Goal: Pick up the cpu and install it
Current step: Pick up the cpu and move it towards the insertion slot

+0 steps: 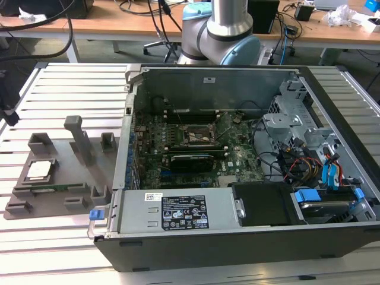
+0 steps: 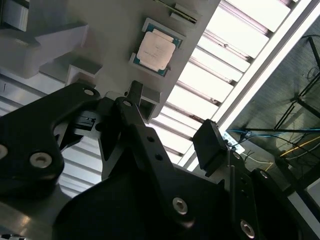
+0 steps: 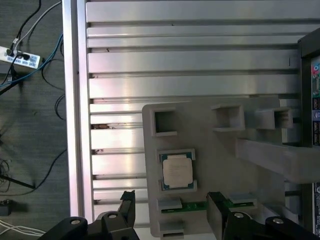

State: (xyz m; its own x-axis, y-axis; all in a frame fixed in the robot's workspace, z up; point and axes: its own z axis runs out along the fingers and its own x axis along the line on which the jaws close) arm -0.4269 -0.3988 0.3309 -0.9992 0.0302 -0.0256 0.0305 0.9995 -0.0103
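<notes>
Cpu (image 3: 177, 170) flat, lid up, in grey fixture (image 3: 215, 156)

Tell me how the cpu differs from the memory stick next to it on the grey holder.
The cpu is square; the memory stick is long and narrow. The cpu has a silver-grey metal top with a blue-green rim; the memory stick is green. The cpu lies flat in a square recess; the memory stick is held by small brackets. Both sit side by side on the grey holder.
</notes>
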